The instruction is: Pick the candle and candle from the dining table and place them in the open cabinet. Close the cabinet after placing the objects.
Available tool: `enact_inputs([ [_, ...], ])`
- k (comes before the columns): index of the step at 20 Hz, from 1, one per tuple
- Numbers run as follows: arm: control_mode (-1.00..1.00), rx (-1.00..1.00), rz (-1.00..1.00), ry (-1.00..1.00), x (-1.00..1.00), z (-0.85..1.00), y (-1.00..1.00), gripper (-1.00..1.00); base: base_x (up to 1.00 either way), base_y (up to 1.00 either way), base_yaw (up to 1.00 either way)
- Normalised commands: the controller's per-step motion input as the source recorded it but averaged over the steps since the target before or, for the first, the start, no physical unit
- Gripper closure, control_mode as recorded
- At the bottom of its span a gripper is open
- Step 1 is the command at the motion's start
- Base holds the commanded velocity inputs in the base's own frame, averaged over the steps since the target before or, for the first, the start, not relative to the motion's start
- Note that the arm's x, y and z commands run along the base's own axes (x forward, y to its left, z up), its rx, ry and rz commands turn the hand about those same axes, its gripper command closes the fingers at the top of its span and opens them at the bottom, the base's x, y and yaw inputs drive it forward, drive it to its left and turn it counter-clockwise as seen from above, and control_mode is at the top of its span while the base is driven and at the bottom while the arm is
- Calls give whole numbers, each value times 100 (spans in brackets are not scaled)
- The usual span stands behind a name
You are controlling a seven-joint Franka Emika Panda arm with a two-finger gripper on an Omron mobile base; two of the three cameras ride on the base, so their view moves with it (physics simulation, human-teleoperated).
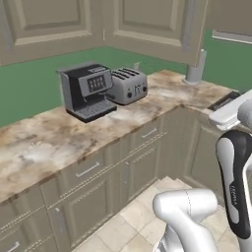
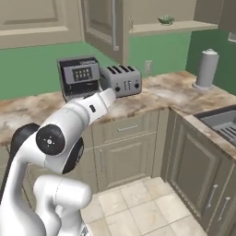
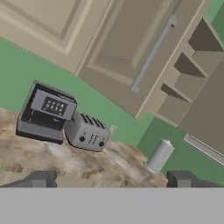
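Observation:
My gripper is open, its two dark fingertips standing wide apart with nothing between them. It looks from a distance toward the tall beige cabinet, which stands open above the counter. The cabinet's door is swung out, with a long grey bar handle. From the right base view the door hangs open to the left of a shelf. The same door fills the upper right of the left base view. The candles and the dining table are out of view.
On a marble-topped counter stand a dark coffee machine, a silver toaster and a grey cylinder. A green bowl sits on the cabinet shelf. At the right is a sink. Tiled floor lies before the base cabinets.

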Motion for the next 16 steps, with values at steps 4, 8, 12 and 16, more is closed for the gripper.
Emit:
enact_inputs([
  [4, 100, 0, 0, 0, 0, 0, 0, -100, -44, 71, -39],
  [8, 100, 0, 0, 0, 0, 0, 0, -100, -43, 76, -37],
  [12, 100, 0, 0, 0, 0, 0, 0, -100, -37, 78, -37],
  [16, 100, 0, 0, 0, 0, 0, 0, -100, -30, 83, -36],
])
